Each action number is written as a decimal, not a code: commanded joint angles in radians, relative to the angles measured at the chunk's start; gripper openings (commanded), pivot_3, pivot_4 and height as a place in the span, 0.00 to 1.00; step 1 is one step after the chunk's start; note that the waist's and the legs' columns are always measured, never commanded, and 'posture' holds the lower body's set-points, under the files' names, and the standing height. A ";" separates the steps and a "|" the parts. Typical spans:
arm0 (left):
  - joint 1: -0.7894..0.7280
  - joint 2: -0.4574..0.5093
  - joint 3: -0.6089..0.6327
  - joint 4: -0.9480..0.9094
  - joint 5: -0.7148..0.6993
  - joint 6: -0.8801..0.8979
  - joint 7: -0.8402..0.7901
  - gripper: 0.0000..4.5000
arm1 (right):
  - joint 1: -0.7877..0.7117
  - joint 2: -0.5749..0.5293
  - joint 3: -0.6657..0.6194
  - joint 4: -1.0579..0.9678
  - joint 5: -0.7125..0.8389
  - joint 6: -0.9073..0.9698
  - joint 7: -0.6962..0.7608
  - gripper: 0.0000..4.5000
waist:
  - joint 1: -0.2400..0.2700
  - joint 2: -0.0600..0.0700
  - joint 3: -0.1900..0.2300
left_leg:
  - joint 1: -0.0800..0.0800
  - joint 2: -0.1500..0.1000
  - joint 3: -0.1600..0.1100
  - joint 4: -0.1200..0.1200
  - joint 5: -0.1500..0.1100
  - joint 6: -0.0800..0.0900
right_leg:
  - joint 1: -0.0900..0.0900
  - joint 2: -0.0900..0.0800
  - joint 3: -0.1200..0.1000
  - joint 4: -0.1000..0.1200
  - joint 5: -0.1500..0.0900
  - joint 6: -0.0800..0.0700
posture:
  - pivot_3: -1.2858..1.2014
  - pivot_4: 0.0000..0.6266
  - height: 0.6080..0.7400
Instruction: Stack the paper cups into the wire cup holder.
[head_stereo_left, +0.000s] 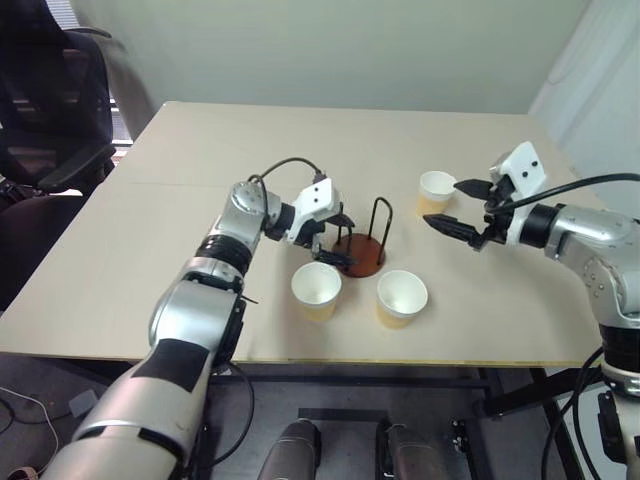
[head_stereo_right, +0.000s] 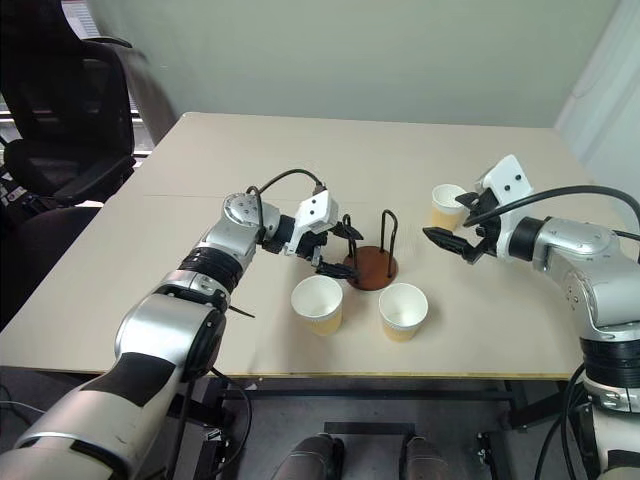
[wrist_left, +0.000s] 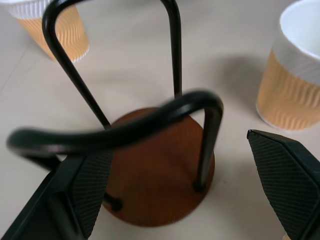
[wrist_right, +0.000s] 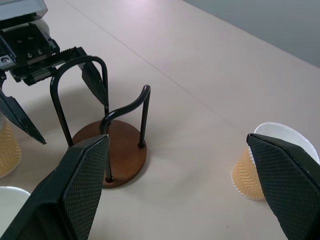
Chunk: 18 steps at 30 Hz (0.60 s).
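The wire cup holder (head_stereo_left: 361, 251) has a reddish-brown disc base and black wire loops, and stands at mid-table with nothing on its base. My left gripper (head_stereo_left: 334, 238) is open at its left side, with one wire loop (wrist_left: 125, 127) between its fingers (wrist_left: 85, 192), not clamped. Two paper cups (head_stereo_left: 316, 290) (head_stereo_left: 401, 298) stand upright just in front of the holder. The third paper cup (head_stereo_left: 436, 191) stands to the holder's right and further back. My right gripper (head_stereo_left: 456, 207) hovers open beside that cup (wrist_right: 257, 170), holding nothing.
The tan table (head_stereo_left: 200, 160) has much free room to the left and at the back. Its front edge (head_stereo_left: 300, 357) runs a little in front of the two near cups. A black office chair (head_stereo_left: 50, 110) stands beyond the table's left side.
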<state>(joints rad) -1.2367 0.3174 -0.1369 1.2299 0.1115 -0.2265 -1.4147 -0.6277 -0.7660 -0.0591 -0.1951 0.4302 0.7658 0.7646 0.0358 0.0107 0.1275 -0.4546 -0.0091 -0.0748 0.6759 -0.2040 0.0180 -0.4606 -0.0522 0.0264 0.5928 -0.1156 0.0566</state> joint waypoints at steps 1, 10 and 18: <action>-0.030 0.013 -0.002 -0.014 0.000 -0.015 -0.015 1.00 | -0.033 -0.003 -0.016 0.000 0.000 -0.025 0.007 1.00 | 0.000 0.000 0.000 | 0.000 0.000 0.001 0.000 0.000 0.001 | 0.000 0.000 0.000 0.000 0.000 0.000 | 0.52 0.24 1.00; -0.032 0.024 0.003 -0.012 0.008 -0.020 0.025 1.00 | -0.049 0.005 -0.006 0.020 -0.009 -0.042 0.009 1.00 | 0.000 0.000 0.000 | 0.000 0.000 0.002 0.001 -0.001 0.001 | -0.001 0.000 0.001 0.000 0.000 0.000 | 0.52 0.24 1.00; -0.042 0.031 0.006 -0.004 0.011 -0.028 0.083 1.00 | -0.051 0.001 -0.008 0.017 -0.008 -0.040 0.007 1.00 | 0.000 0.000 0.000 | 0.000 0.000 0.002 0.001 -0.001 0.001 | -0.001 0.000 0.001 0.000 0.000 0.000 | 0.52 0.24 1.00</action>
<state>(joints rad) -1.2398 0.3363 -0.1380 1.2300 0.1195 -0.2422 -1.3464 -0.6496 -0.7574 -0.0531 -0.1590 0.4271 0.7453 0.7682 0.0354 0.0108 0.1276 -0.4547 -0.0090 -0.0730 0.6769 -0.2055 0.0194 -0.4612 -0.0524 0.0272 0.5926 -0.1155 0.0567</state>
